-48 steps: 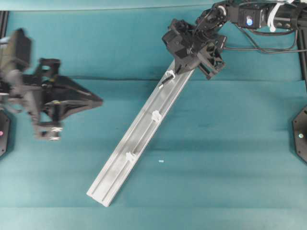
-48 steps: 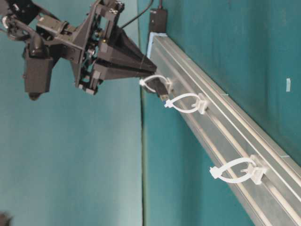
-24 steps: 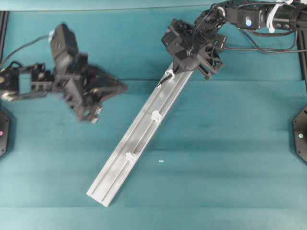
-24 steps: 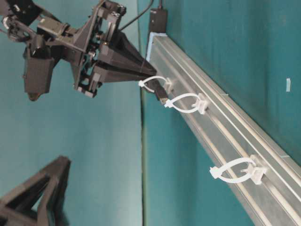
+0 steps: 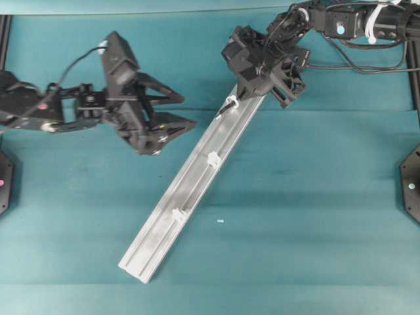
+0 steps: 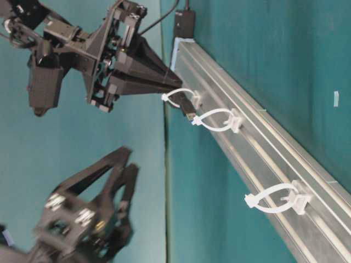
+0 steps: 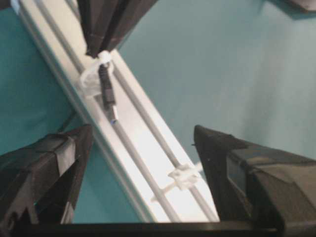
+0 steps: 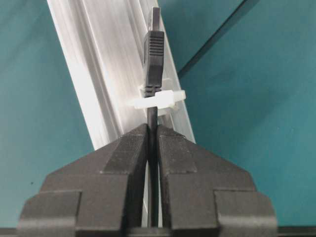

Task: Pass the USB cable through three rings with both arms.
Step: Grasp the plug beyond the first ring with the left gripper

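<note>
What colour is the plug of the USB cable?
Black, with a metal tip; the plug shows best in the right wrist view.

Teal tabletop [image 5: 315, 197], small white scrap [image 5: 220, 221] beside the silver rail [image 5: 184, 203].

Right tool [image 8: 153, 136] pinches the USB cable [image 8: 153, 54] — plug through one ring [image 8: 159, 101].
</note>
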